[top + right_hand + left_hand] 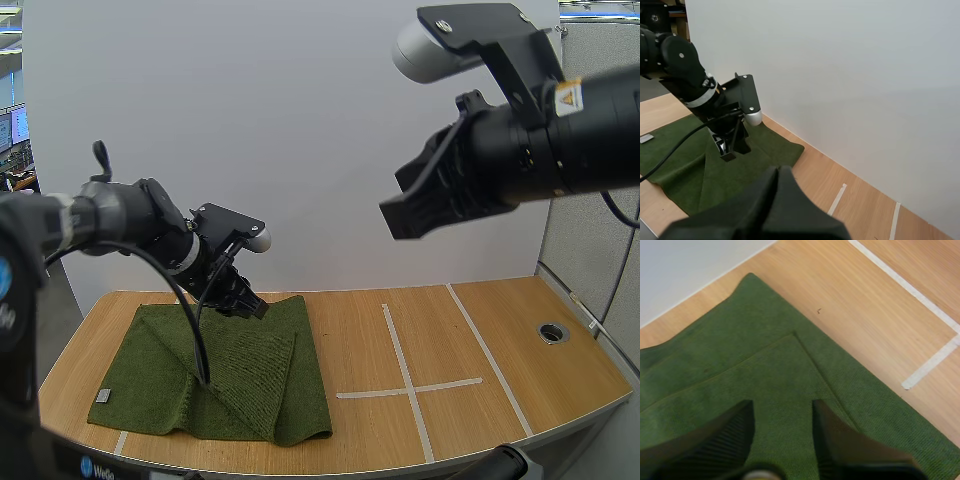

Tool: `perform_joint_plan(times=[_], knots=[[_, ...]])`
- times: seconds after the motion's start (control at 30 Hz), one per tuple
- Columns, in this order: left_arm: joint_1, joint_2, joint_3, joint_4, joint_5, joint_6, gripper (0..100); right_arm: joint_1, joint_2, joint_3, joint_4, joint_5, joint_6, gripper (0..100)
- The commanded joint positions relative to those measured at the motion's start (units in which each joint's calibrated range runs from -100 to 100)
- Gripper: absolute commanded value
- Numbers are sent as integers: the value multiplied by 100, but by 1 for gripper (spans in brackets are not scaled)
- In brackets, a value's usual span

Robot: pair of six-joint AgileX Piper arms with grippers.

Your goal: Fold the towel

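Note:
A dark green towel (240,375) lies on the left half of the wooden table, with one flap folded over into a triangle at its middle. The fold's edge shows on the towel (790,370) in the left wrist view. My left gripper (255,306) hovers well above the towel's far right part, open, with nothing between its fingers (725,437). My right gripper (415,212) hangs high above the table's middle, shut on nothing; its fingers (775,200) lie together as one wedge. The towel (755,162) and the left gripper (729,150) show beyond it.
White tape lines (405,375) cross the table's right half. A round grommet hole (552,331) sits near the right edge. A grey label (102,396) marks the towel's near left corner. A white wall stands right behind the table.

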Motion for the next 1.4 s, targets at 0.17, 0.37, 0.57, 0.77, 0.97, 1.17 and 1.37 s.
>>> perform_joint_plan(times=[0.17,0.37,0.57,0.77,0.97,1.17,1.37], knots=[[-754,1377,-594,-91,-854,-37,77,-92,-592,921,-192,0,-33,0],[-934,2314,-1379,679,-979,-716,77,-92,-607,1278,-232,0,-33,0],[-934,3068,-1915,801,-941,-729,77,-123,-607,1294,-236,0,-33,0],[-934,3586,-2107,853,-1136,-729,77,-161,-607,1294,-236,0,-33,0],[-934,3768,-2137,853,-1434,-729,77,-174,-607,1294,-246,0,-33,0],[-934,3931,-2137,853,-1532,-729,77,-193,-607,1294,-259,0,-33,0],[-934,3944,-2137,853,-1532,-729,77,-193,-607,1294,-259,0,-33,0]])
